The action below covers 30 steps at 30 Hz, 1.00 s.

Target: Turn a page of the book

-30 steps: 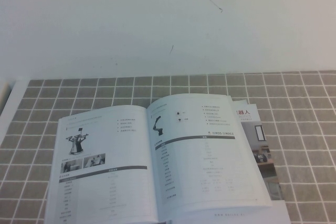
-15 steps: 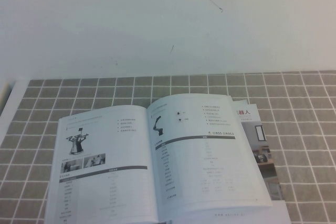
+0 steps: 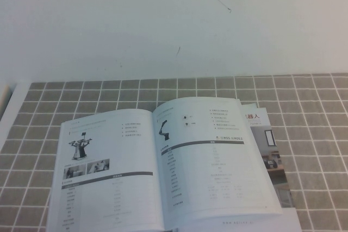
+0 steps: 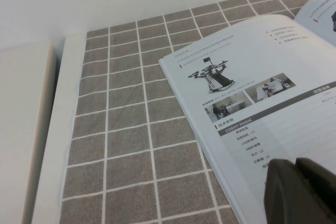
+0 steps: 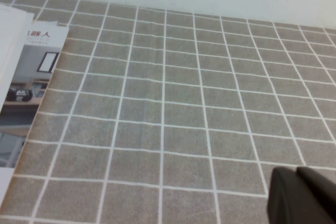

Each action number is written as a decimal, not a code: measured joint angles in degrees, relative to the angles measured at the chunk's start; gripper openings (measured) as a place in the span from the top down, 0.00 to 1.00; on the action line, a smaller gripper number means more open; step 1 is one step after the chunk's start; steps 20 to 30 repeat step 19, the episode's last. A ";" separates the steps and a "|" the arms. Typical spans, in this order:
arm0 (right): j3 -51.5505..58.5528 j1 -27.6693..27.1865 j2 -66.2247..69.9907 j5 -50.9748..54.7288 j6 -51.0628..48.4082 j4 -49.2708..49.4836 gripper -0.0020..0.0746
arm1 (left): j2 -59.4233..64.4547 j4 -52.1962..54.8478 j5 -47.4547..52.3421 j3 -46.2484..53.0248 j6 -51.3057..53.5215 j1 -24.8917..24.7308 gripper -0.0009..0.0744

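Lying open and glossy on the grey tiled cloth (image 3: 315,112) at lower centre, the book (image 3: 163,167) shows small robot photos, while the closed left gripper (image 4: 300,191) hovers over its near corner and the closed right gripper (image 5: 304,195) over bare cloth.

Open book (image 3: 163,172) on tiled mat (image 3: 321,134), apparently overlapping a brochure (image 3: 269,145).

Perhaps a lab bench: grey checked tablecloth (image 3: 321,112), bare white wall (image 3: 109,20).

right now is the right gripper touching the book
Apart. The right wrist view shows the right gripper, jaws shut, over bare tiled cloth, with the book at the opposite edge of the picture.
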 joint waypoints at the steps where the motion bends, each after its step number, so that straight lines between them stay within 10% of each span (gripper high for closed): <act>1: 0.00 0.00 0.00 0.00 0.00 0.00 0.98 | 0.00 -0.17 0.00 0.00 0.00 0.00 0.99; 30: 0.00 0.00 0.00 0.00 0.00 0.34 0.98 | 0.00 -0.75 0.00 0.00 0.00 0.00 0.99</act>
